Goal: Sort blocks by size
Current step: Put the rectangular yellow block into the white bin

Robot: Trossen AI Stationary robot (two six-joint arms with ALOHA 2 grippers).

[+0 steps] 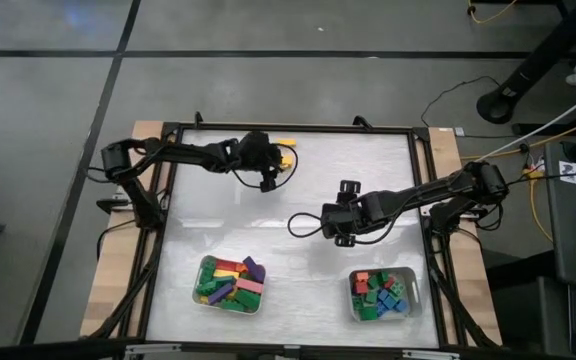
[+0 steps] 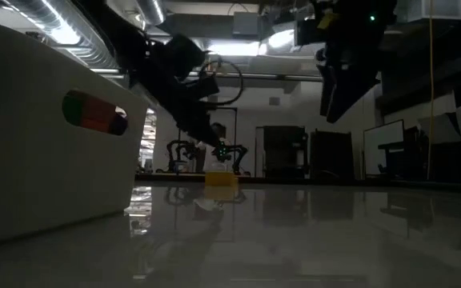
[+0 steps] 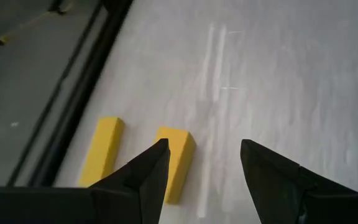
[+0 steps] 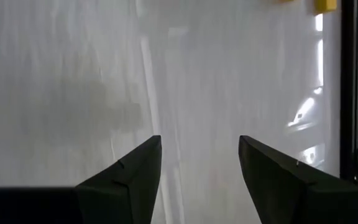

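Two yellow blocks (image 3: 104, 152) (image 3: 178, 158) lie flat, side by side, on the white table near its far edge; the high view shows them as a yellow patch (image 1: 286, 148). My left gripper (image 3: 204, 165) hovers open just above and beside them. One of its fingers stands in front of the nearer block, and nothing is between the fingers. My right gripper (image 4: 199, 168) hangs open over the bare middle of the table (image 1: 338, 212). The other blocks fill two trays.
A pale tray (image 1: 231, 283) with several long blocks stands at the near left. A second tray (image 1: 383, 295) at the near right holds short blocks. A black frame (image 1: 298, 128) rims the table. The wide middle of the table (image 1: 298, 260) is bare.
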